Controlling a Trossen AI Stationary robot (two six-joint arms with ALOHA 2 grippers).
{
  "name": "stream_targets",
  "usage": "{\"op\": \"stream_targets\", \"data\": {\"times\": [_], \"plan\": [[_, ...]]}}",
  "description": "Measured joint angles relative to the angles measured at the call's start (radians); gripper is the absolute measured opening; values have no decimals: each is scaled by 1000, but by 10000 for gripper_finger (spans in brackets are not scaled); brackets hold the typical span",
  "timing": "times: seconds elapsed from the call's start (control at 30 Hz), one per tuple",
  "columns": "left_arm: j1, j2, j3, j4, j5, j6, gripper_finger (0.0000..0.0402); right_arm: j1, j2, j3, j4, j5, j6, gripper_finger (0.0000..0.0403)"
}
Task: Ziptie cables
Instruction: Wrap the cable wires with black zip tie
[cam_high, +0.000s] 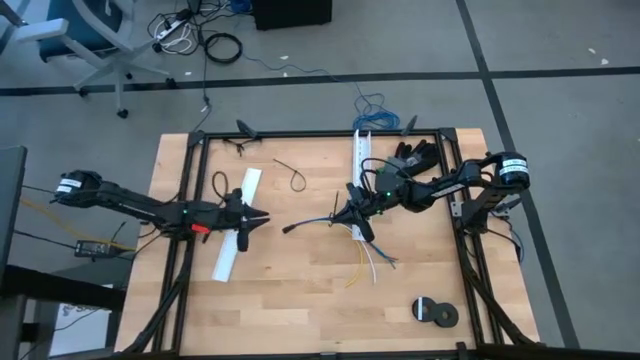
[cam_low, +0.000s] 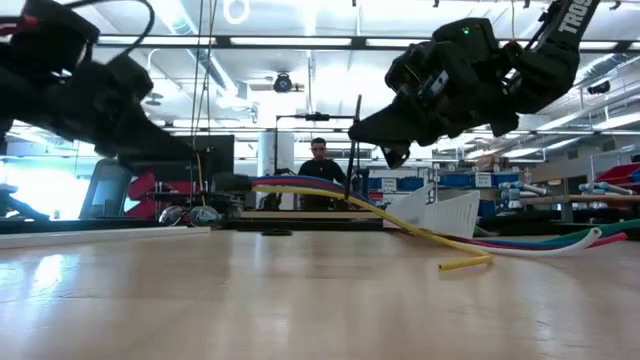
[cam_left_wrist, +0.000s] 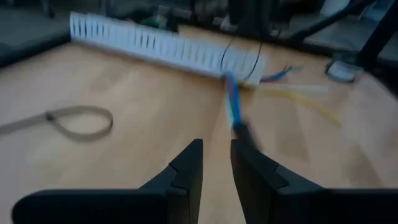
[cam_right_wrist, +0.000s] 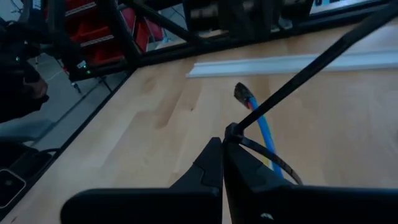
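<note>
Your right gripper (cam_right_wrist: 222, 151) is clenched on a ziptie (cam_right_wrist: 298, 71), whose head sits at the fingertips while its tail runs up and away and a loop of it passes round the cables (cam_right_wrist: 264, 127). The bundle lies near the middle of the table (cam_high: 300, 290), its dark end (cam_high: 288, 229) pointing toward the left arm and its loose yellow and pale ends (cam_high: 365, 265) fanned out toward the table's near edge, beside the white slotted channel (cam_high: 360, 165). Your left gripper (cam_left_wrist: 216, 163) hangs a little short of that dark end, fingers slightly parted with nothing between them. The main risk, as judged from here, is that the loop slides off the free end before it is drawn tight, since nothing pins the wires. A pull on the tail could also drag the whole bundle across the wood. A spare looped ziptie (cam_high: 292, 177) lies well apart and plays no part.
</note>
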Motion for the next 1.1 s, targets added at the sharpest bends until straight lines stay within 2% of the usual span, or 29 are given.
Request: {"op": "stream_targets", "data": {"times": [0.23,0.43,0.63,0.87,1.1], "plan": [[0,216,10,185,-3,-35,92,-11,0,4,-1,0,-8,0],[0,403,100,209,39,5,100,-23,0,4,-2,0,-10,0],[0,436,119,233,92,-52,134,-27,0,4,-20,-11,-10,0],[0,455,120,246,91,-101,181,-27,0,4,-23,-14,-19,0],[0,518,121,263,30,-97,193,-27,0,4,-21,-16,-20,0]]}}
